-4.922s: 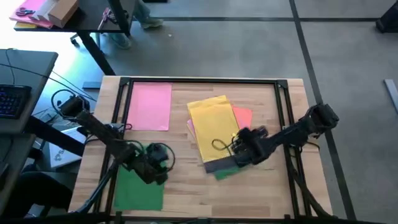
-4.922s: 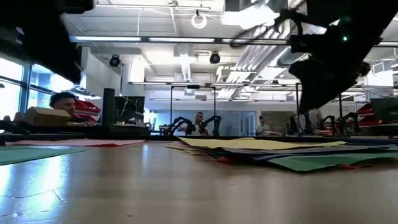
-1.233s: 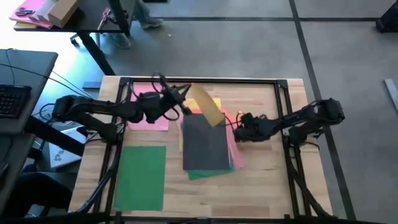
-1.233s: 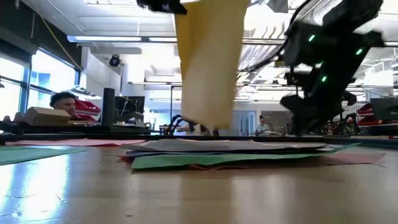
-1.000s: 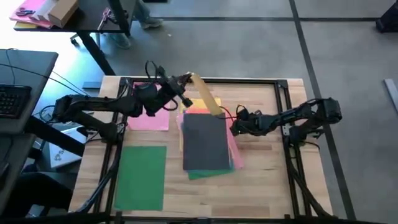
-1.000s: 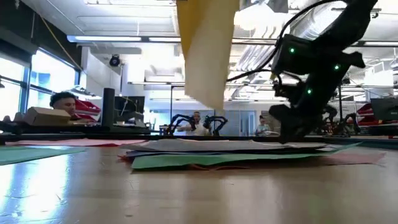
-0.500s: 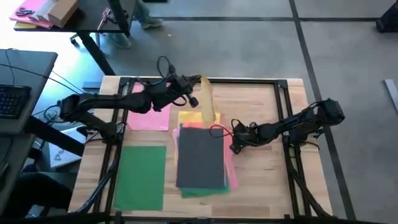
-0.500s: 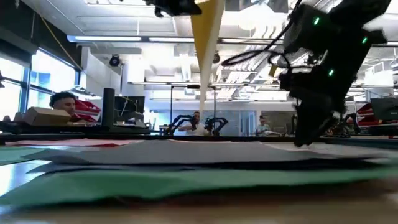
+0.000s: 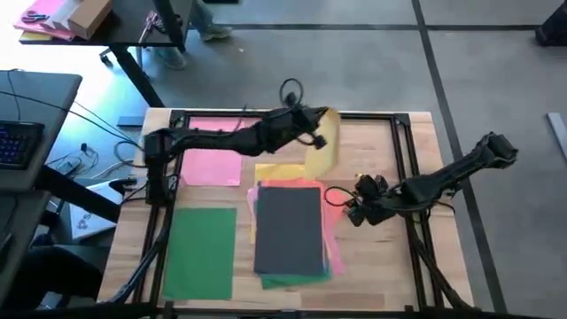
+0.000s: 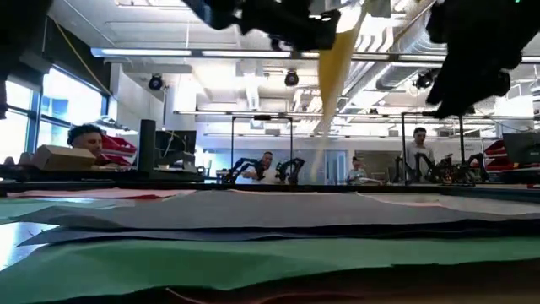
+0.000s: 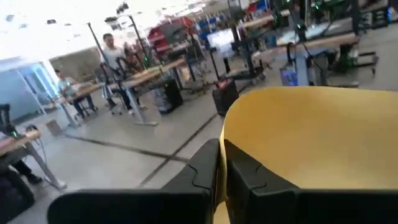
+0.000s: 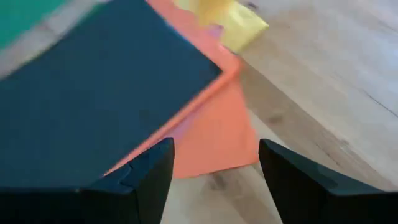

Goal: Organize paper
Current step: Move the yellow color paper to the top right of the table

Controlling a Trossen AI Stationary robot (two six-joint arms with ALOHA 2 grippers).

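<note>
Stack of paper at table centre, dark grey sheet (image 9: 290, 228) on top, with green, pink and orange sheet (image 12: 214, 138) edges poking out beneath and to the right. Left gripper (image 9: 312, 122) raised over the far middle of the table (image 9: 381, 257), fingers pinched tight on a yellow sheet (image 9: 324, 142) that hangs curled in the air. Right gripper (image 9: 352, 206) low, just right of the stack, fingers spread wide and holding nothing. Separate pink sheet (image 9: 213, 152) flat at far left; separate green sheet (image 9: 200, 251) flat at near left. People visible in the room beyond.
</note>
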